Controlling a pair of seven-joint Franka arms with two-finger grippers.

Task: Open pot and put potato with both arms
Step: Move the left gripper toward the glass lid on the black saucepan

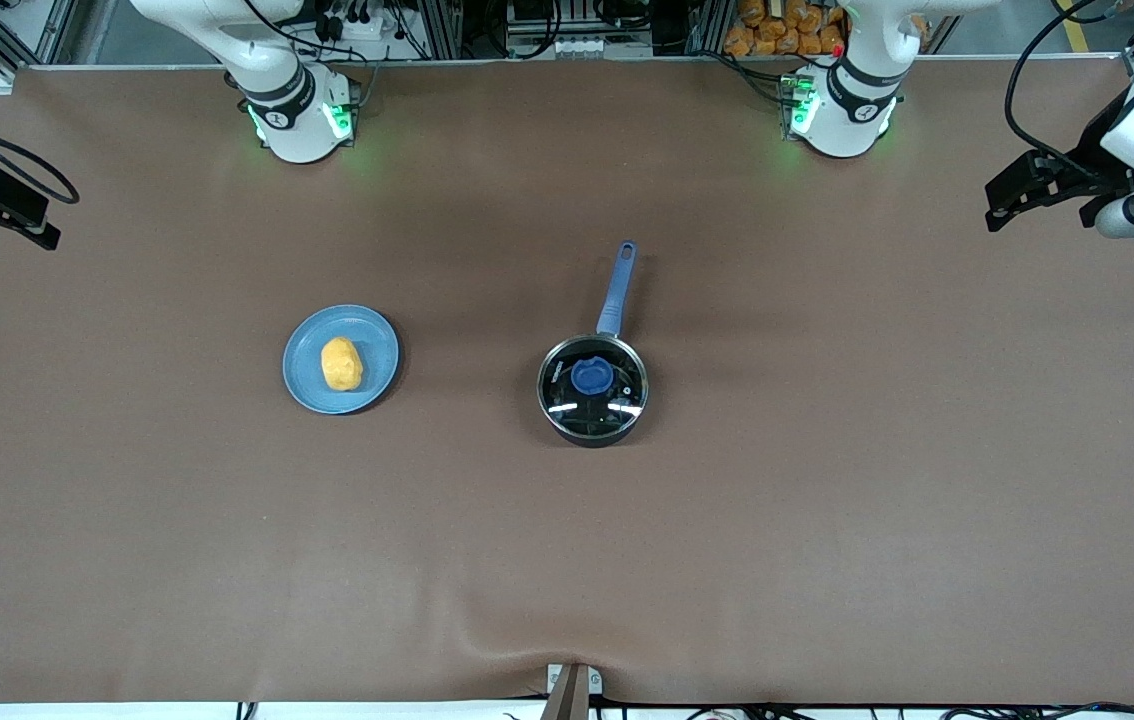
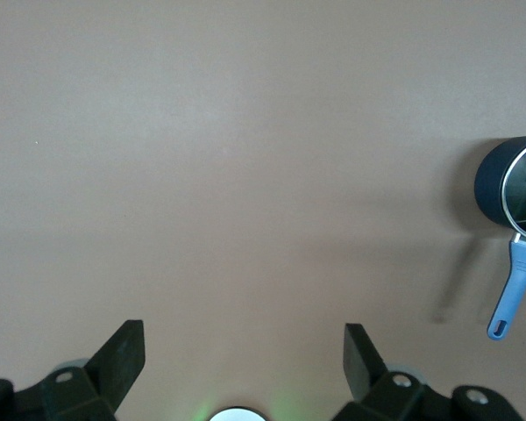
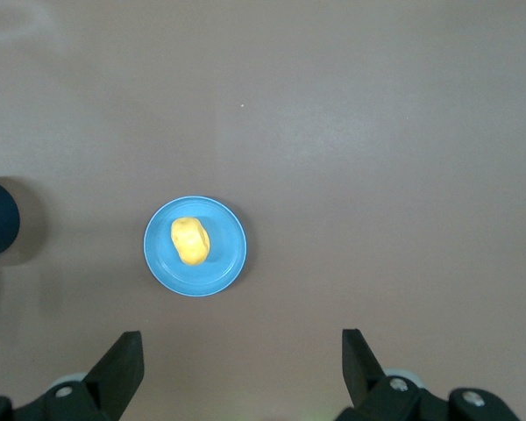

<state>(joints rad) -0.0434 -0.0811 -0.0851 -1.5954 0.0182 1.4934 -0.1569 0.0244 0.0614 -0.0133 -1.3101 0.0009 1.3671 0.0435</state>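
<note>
Looking from my left wrist, the pot (image 2: 508,189) is cut off at the edge. My left pincer (image 2: 244,351) and right pincer (image 3: 242,355) hang apart, empty, over bare bench (image 1: 827,500). The potato (image 1: 341,363) lies on the plate (image 1: 377,345), lid (image 1: 593,385) closed.

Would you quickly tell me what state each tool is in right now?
Left tool: open, holding nothing, over bare table.
Right tool: open, holding nothing, over bare table.
</note>
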